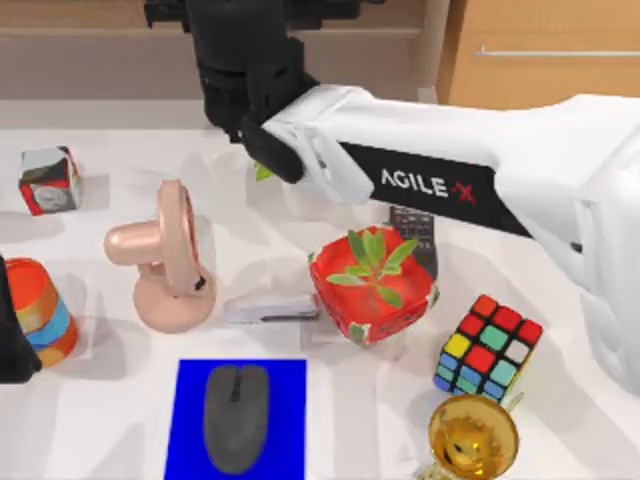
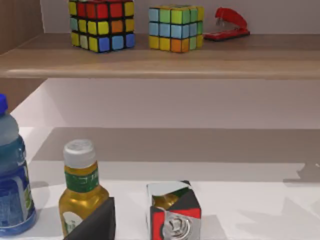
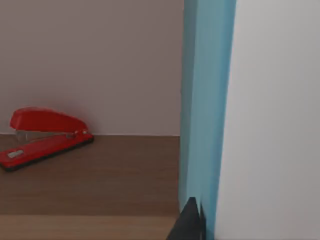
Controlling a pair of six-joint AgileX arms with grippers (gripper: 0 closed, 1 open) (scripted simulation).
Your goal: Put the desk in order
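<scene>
1. Desk (image 1: pixel 360 420): the broad white tabletop runs across the whole top view, with a light-wood shelf (image 1: pixel 100 45) and a drawer front (image 1: pixel 540 50) along its far edge.
2. Near edge: a grey mouse (image 1: pixel 237 415) lies on a blue mat (image 1: pixel 190 400). A gold cup (image 1: pixel 472 435) stands towards the right.
3. Next row: a puzzle cube (image 1: pixel 487 350) sits just behind the gold cup. A striped beaker (image 1: pixel 42 310) stands at the far left.
4. Left gripper (image 1: pixel 12 350): it is parked at the left edge, beside the beaker. We cannot tell whether it is open or closed.
5. Middle: a red planter (image 1: pixel 372 285) holds a green plant. A pale stapler (image 1: pixel 270 308) lies just to its left, and a pink fan (image 1: pixel 160 255) stands beyond that. A dark remote (image 1: pixel 412 230) lies behind the planter.
6. Far left: a small printed box (image 1: pixel 50 180) stands alone.
7. Right gripper (image 1: pixel 250 20): it reaches over the back of the desk to the shelf, and it is much the nearer arm there. We cannot tell whether it is gripping anything.
8. Shelf, right wrist view: a blue-edged slab (image 3: pixel 205 100) stands upright, with its long axis vertical, right at this gripper. A red stapler (image 3: pixel 45 137) lies on the board, well apart from the slab.
9. Judgement: the next move turns on the slab standing upright on the shelf board, clear of the red stapler.
</scene>
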